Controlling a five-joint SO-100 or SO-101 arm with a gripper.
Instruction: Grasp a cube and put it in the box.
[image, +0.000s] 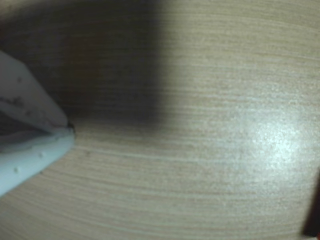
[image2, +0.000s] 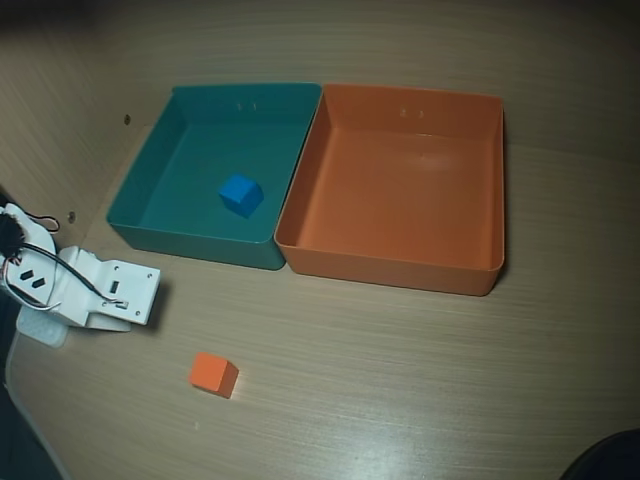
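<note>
In the overhead view, your arm sits folded at the left edge of the worktop, its white body lying low beside the teal box; you cannot make out the gripper fingers from here. The cube rests on the bare wood, below and a little to the right of the arm, apart from it and well clear of both boxes. The box stands in the upper right of the view, its left wall touching the teal box's right wall, and its floor is bare. A blue cube lies inside the teal box, near its middle. In the wrist view, your gripper enters from the left edge: two pale fingers meet at their tips with nothing between them, so the jaws are together and hold nothing. Beyond them you see mostly wood grain, part in shadow, with a bright glare at the right; the cube's edge just shows at the lower right corner.
</note>
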